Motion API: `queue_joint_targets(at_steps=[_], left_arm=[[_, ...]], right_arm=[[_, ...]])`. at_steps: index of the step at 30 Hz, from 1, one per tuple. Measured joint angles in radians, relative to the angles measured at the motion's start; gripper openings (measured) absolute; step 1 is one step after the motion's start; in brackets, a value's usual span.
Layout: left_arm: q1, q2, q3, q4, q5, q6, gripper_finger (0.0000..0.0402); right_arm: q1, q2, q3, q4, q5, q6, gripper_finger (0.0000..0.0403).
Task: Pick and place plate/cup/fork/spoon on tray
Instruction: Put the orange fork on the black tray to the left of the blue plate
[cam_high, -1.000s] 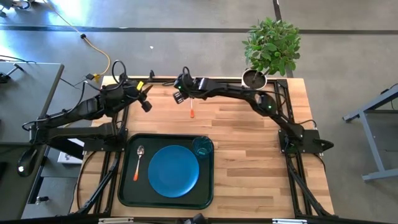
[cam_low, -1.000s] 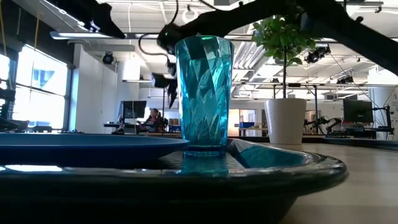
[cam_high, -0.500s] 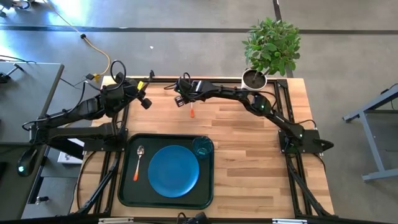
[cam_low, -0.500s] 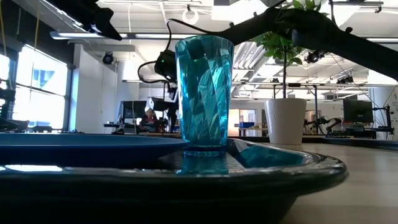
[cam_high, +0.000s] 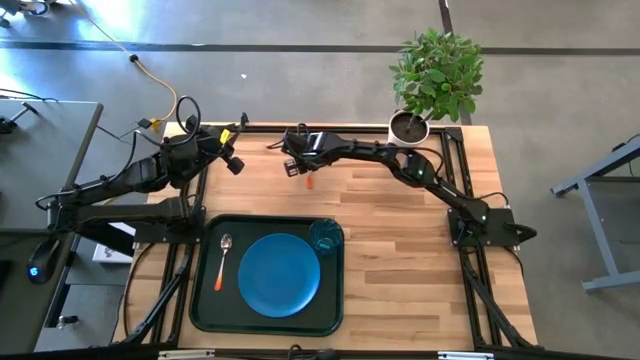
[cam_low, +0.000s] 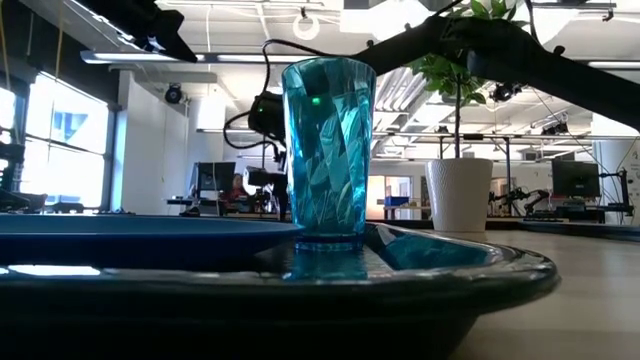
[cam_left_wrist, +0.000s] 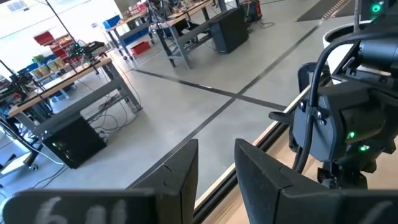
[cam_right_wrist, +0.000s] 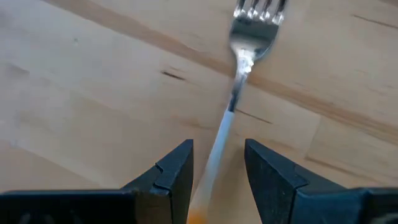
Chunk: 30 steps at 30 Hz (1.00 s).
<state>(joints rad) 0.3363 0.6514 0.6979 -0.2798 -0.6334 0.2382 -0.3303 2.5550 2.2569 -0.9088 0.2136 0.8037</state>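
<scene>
Pale wooden planks with dark grain streaks make up the bench (cam_high: 400, 250). On it lies the fork (cam_right_wrist: 239, 81), silver tines and slim metal neck running into an orange handle, near the far edge. The right gripper (cam_right_wrist: 217, 171) has come down since a second ago, its jaws open astride the fork's handle, not gripping. Nearby, the dark rimmed tray (cam_high: 200, 310) holds the round blue plate (cam_high: 279, 275), faceted teal cup (cam_low: 328, 150) and spoon (cam_high: 222, 262). The left gripper (cam_left_wrist: 214, 171) hangs at the far left corner, jaws slightly apart, empty.

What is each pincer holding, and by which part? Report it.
Nothing held. Right pincer open astride the handle of the fork; left pincer open, empty.
</scene>
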Motion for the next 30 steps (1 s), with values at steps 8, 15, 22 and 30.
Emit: queue_joint_targets(at_steps=[8,15,22,30], left_arm=[[0.000,0.000,0.000,0.000,0.000,0.000,0.0094],[0.000,0.000,0.000,0.001,0.001,0.000,0.0094],[0.000,0.000,0.000,0.000,0.001,0.000,0.0094],[0.000,0.000,0.000,-0.015,0.002,0.000,0.0094]], right_arm=[[0.004,0.001,0.000,-0.030,-0.033,0.032,0.0128],[0.011,-0.002,0.000,-0.085,-0.066,0.020,0.0060],[0.035,-0.006,0.003,-0.182,-0.111,-0.021,0.0013],[0.103,-0.009,0.002,-0.320,-0.081,-0.045,0.0004]])
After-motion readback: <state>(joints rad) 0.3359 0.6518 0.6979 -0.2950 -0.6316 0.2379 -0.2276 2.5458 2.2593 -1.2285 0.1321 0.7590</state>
